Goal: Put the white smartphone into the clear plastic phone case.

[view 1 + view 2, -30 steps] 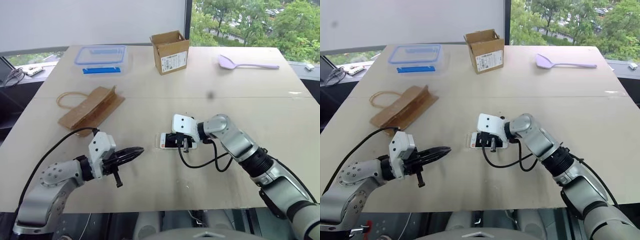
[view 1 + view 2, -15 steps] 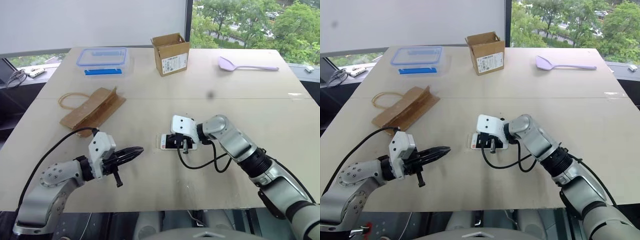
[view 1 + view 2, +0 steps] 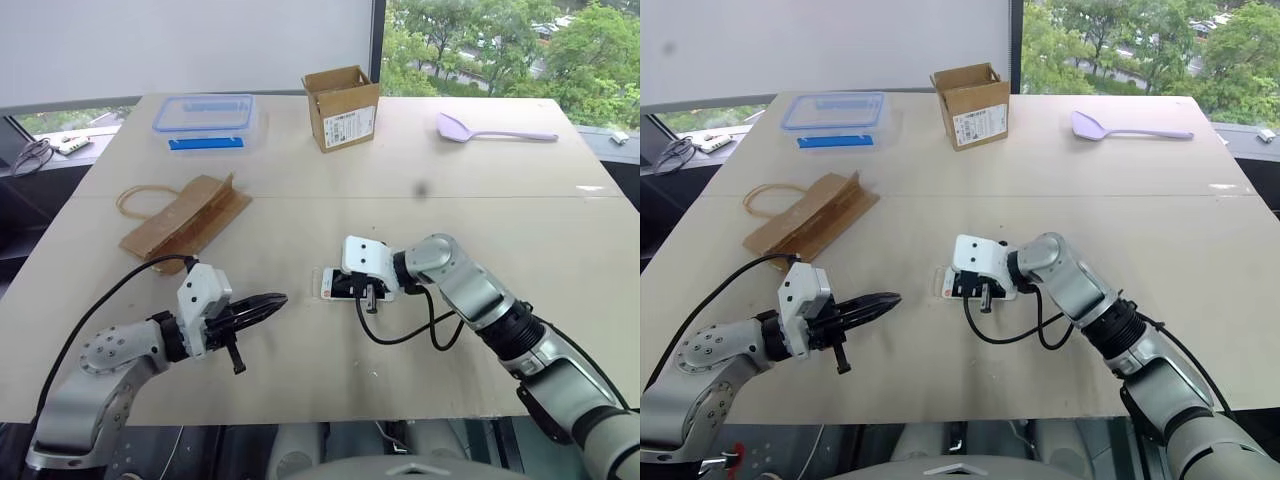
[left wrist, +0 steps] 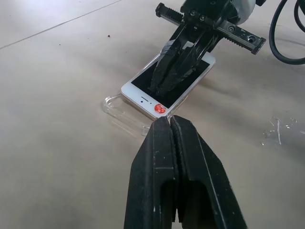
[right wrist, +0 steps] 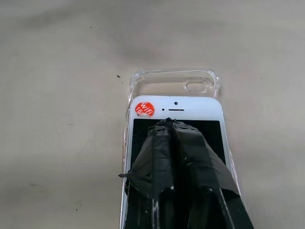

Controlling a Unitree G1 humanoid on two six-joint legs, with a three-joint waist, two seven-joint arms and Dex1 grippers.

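White smartphone (image 5: 175, 112) lies partly seated in the clear plastic phone case (image 5: 171, 82), whose camera end is uncovered, with the closed, empty right fingers (image 5: 172, 125) pressing its screen and the left fingers (image 4: 169, 125) closed, empty, beside the case; full seating remains.

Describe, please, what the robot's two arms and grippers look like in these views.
Both arms are silver-grey metal with rounded joints and black ribbed sections. Each wrist carries a white boxy camera housing with a looping black cable. The left gripper and right gripper each have two black fingers tapering to a point; the right fingers appear wrapped in black tape.
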